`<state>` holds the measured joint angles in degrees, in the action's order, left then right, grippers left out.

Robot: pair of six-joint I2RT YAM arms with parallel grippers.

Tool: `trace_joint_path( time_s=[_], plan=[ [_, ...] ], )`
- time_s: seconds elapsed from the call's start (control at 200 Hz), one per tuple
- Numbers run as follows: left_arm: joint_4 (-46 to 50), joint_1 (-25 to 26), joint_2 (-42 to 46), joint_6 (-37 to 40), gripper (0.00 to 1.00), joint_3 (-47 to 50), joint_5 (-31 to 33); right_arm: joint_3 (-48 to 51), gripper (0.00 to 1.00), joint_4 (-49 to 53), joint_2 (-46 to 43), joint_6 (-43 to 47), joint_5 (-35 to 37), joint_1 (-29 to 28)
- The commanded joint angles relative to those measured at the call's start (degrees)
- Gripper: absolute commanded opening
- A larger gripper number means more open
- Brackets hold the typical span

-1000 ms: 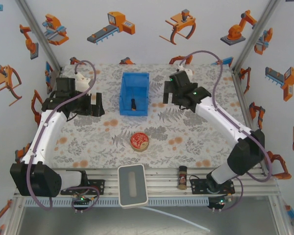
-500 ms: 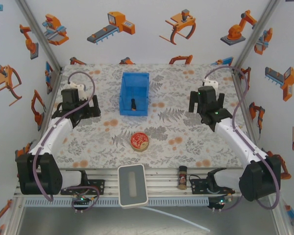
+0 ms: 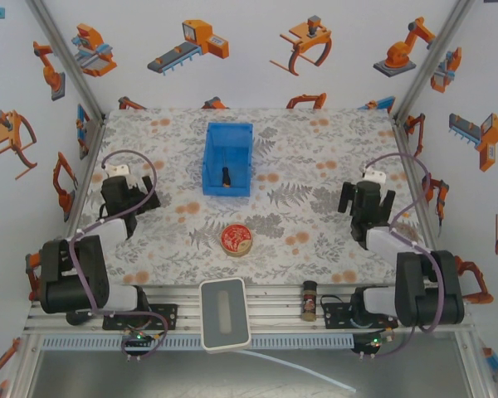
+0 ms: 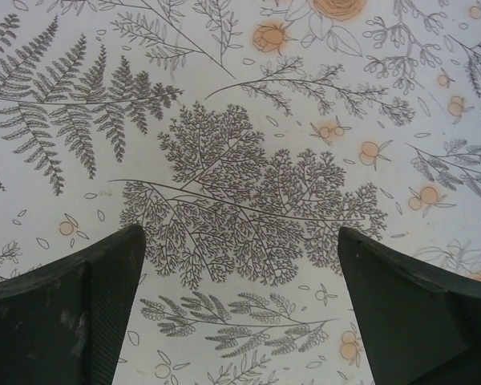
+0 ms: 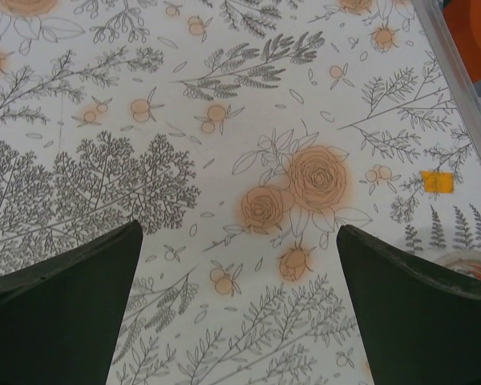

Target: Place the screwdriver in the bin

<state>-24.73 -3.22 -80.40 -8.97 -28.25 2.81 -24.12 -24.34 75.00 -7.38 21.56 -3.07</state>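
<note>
1. the screwdriver (image 3: 225,177) lies inside the bin (image 3: 210,157), on its blue floor toward the lower front lip. no gripper touches it.
2. the bin stands at the far middle of the floral table (image 3: 315,240), between the two arms and well apart from both.
3. the left gripper (image 3: 118,193) hangs over the left side of the table. in the left wrist view the left gripper (image 4: 240,237) has its dark fingers (image 4: 64,321) spread wide, holding nothing, with fern-print cloth between them.
4. the right gripper (image 3: 365,200) hangs over the right side. in the right wrist view the right gripper (image 5: 239,231) is likewise wide apart and empty, its fingers (image 5: 417,313) framing orange roses on the cloth.
5. a round red tin (image 3: 236,240) sits on the table nearer than the bin, and a small brown bottle (image 3: 309,300) lies on the near metal rail.
</note>
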Motion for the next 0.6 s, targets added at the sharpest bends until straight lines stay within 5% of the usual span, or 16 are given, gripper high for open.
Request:
trace_joint_path(
  time_s=[0.0, 0.265, 0.461, 0.596],
  plan=[
    [-10.8, -0.4, -1.3, 0.6, 0.97, 1.3, 0.5, 1.9, 0.99, -14.3, 2.5, 0.0, -0.9, 0.5],
    [-19.9, -0.4, -1.4, 1.9, 0.97, 6.4, -3.2, 5.8, 0.99, -26.8, 6.7, 1.4, -4.5, 2.6],
    [-40.4, -0.4, -9.1, 2.7, 0.97, 12.9, -6.0, 5.3, 0.99, -29.4, 10.7, 2.5, -7.6, 2.6],
    [-33.9, -0.4, -7.3, 2.7, 0.97, 11.0, -5.6, 4.3, 0.99, -29.3, 13.2, 2.4, -8.7, 2.8]
  ],
)
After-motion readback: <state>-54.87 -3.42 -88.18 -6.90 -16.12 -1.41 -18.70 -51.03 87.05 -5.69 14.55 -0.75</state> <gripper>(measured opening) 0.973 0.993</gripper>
